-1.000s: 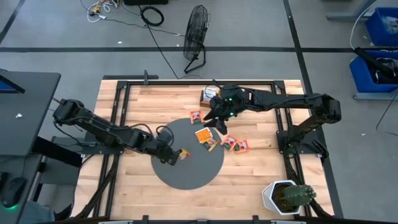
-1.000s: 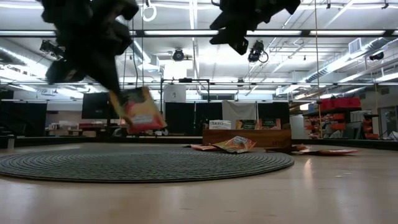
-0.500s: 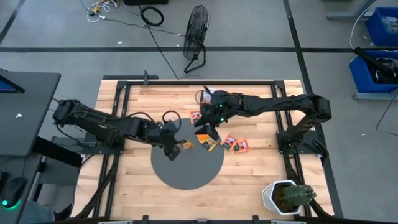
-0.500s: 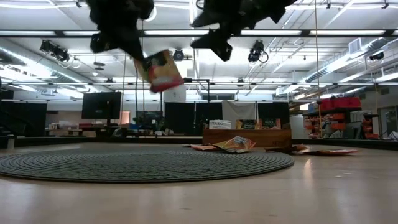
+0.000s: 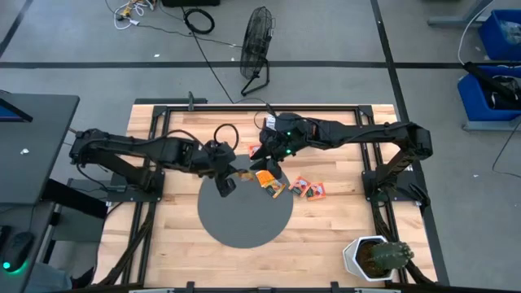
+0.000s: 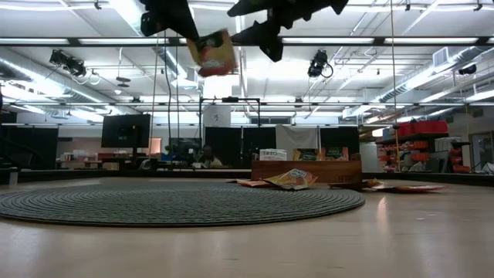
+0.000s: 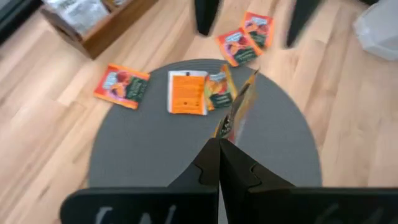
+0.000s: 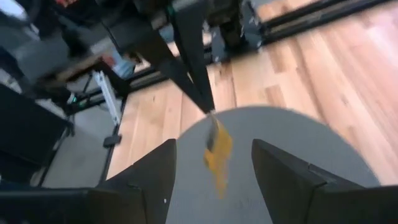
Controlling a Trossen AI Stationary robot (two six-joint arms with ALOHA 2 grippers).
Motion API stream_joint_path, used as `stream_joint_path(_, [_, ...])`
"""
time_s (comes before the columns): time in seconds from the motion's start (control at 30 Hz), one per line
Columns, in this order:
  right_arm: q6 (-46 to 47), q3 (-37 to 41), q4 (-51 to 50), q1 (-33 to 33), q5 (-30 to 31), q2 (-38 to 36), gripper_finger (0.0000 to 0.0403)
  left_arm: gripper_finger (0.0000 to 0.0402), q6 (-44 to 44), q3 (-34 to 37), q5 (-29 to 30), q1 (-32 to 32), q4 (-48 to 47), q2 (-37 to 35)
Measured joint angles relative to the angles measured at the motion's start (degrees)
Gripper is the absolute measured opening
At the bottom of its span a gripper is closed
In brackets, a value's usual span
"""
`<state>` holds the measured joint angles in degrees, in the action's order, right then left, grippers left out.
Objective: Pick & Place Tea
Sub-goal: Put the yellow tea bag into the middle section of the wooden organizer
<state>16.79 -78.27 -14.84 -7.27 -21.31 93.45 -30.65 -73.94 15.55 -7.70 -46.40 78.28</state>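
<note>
Tea packet (image 6: 215,53) pinched aloft by left hand (image 5: 230,172) | right hand (image 8: 211,163) spread wide, facing it over grey disc (image 5: 244,220)

A black fan (image 5: 256,41) stands on grey floor (image 5: 81,32) under ceiling strip lights (image 6: 432,40).

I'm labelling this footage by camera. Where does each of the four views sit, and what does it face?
High: overhead, looking down on the table, both arms.
Low: table height, looking across the grey disc; arms overhead.
Left wrist: looking past the left gripper, shut on a tea packet.
Right wrist: looking between the open right gripper fingers.
All four share that held packet.
</note>
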Motion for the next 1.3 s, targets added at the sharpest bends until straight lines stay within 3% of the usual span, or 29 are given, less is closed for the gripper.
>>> stream_joint_path(0.23, [-0.6,-2.8,-1.6,0.0,2.3,1.2,0.0214,0.0002,2.9,-1.1,-0.9,1.5,-0.6,0.0])
stream_joint_path(0.63, [-2.3,-10.4,-10.6,0.2,1.0,8.1,0.0214,0.0002,2.5,-1.1,-2.1,1.5,-2.0,0.0])
stream_joint_path(0.77, [-3.7,-10.4,-15.4,-0.6,0.8,7.8,0.0214,0.0013,-8.6,0.6,-2.4,1.9,-5.1,0.1])
stream_joint_path(0.93, [-4.8,-10.4,-21.9,-1.4,1.4,6.3,0.0214,0.0069,-30.1,8.2,-3.9,3.8,-4.8,0.2])
stream_joint_path(1.13, [-4.6,-10.4,-22.9,-1.4,2.6,6.3,0.0214,0.0158,-45.9,21.3,-11.2,4.7,11.7,0.3])
stream_joint_path(1.3, [-4.3,-10.4,-21.0,-1.4,2.8,6.2,0.0214,0.0218,-54.7,28.6,-10.1,4.8,23.3,0.2])
